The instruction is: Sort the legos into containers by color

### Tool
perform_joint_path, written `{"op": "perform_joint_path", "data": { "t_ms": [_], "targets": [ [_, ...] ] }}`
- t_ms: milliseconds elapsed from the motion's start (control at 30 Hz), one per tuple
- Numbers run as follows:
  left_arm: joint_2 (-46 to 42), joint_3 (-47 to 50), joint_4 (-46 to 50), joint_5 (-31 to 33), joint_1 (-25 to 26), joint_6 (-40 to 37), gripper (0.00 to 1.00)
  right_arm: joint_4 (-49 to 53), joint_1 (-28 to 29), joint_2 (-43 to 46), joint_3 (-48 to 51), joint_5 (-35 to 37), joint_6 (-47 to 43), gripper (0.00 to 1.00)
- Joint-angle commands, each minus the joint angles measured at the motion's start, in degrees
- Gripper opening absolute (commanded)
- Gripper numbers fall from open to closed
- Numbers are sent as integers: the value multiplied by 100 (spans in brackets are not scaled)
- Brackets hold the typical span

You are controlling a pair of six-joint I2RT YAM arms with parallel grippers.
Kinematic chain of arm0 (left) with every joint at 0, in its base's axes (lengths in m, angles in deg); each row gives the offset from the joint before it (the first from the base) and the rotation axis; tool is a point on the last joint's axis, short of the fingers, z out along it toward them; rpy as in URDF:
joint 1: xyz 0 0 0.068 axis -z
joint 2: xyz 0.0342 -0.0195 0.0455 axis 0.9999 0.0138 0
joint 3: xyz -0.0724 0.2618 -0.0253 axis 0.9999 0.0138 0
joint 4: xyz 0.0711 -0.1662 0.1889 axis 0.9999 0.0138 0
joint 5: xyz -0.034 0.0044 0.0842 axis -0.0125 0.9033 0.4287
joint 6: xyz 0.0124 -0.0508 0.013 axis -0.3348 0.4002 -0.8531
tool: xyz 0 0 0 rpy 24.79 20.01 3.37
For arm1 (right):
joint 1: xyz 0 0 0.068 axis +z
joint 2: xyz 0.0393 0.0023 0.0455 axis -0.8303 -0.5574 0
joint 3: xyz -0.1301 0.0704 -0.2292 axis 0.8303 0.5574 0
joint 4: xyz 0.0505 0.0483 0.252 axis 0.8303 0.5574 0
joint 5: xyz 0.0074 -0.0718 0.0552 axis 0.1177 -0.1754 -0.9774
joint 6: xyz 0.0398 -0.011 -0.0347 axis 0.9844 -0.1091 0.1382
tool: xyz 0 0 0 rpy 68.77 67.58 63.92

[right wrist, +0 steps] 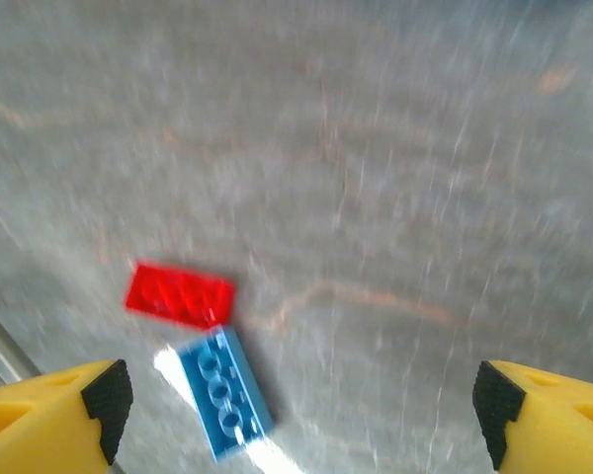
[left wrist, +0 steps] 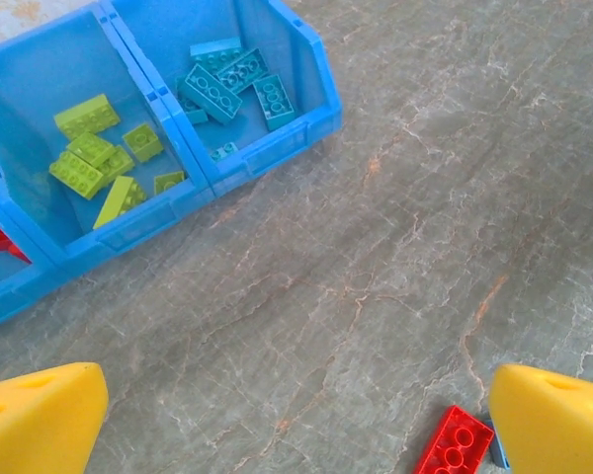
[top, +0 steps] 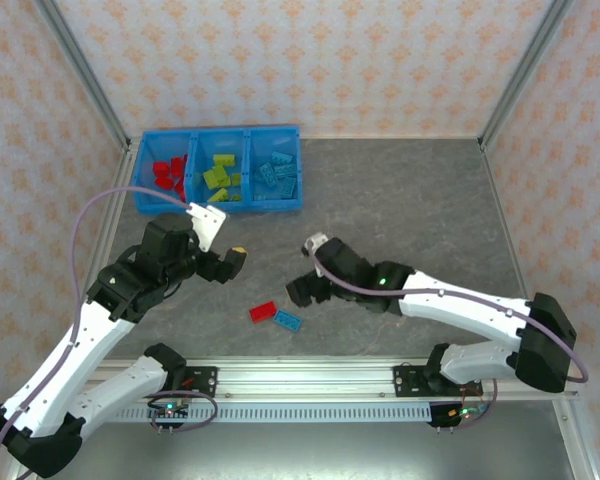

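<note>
Two strays, red lego (top: 262,311) and blue lego (top: 287,320), lie lower-centre just left of the nearer right gripper (top: 302,291), jaws apart, as on the left gripper (top: 232,262).

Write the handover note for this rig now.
Left gripper: open, empty. Right gripper: open, empty. Both above the grey table.
Done: red studded plastic bricks, lime green bricks and light blue bricks lie in separate compartments of the bright-blue plastic bin tray.
Left to sort: one flat red brick and one flat light blue brick, side by side on the table.
</note>
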Motion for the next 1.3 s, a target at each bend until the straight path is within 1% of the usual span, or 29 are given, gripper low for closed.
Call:
{"op": "perform_joint_path", "data": {
  "t_ms": [0,100,167,267,367,400,500,567,700,800,933,1033,1100,1167,1267],
  "targets": [
    [49,-32,53,-380,-37,-43,100,-270,142,-347,108,-183,89,91],
    [31,-29,10,-727,-43,-107,100,-178,369,-972,-122,-174,31,90],
    [31,-12,23,-689,-43,-109,100,-125,540,-1492,-380,-115,-1,89],
    [47,-8,49,-527,-53,-106,100,-6,816,-2233,-835,-210,-180,83],
    [57,-8,61,-471,-63,-102,100,106,968,-2788,-1153,-224,-256,76],
    [66,-9,60,-461,-59,-99,100,122,997,-2910,-1206,-214,-272,72],
    [66,-17,68,-489,-56,-99,100,193,1027,-3093,-1264,5,-189,52],
    [57,-17,61,-513,-61,-99,100,307,1033,-3133,-1269,224,-117,41],
    [39,-17,50,-552,-61,-98,100,457,1044,-3008,-1152,582,67,28],
    [40,-26,59,-603,-63,-90,100,290,1045,-2643,-913,725,308,19],
    [-24,-9,5,-972,-56,-142,100,-297,958,-1790,-456,647,564,17],
    [-25,11,-44,-1304,-62,-192,100,-719,653,-1051,-147,665,727,16],
    [62,-28,3,-1564,-59,-235,100,-1056,328,-607,34,677,797,16],
    [143,-74,50,-1829,-53,-274,100,-1294,15,-370,67,764,845,16],
    [211,-48,14,-2330,-51,-319,100,-1449,-385,-452,-239,665,821,16]
  ]
}}
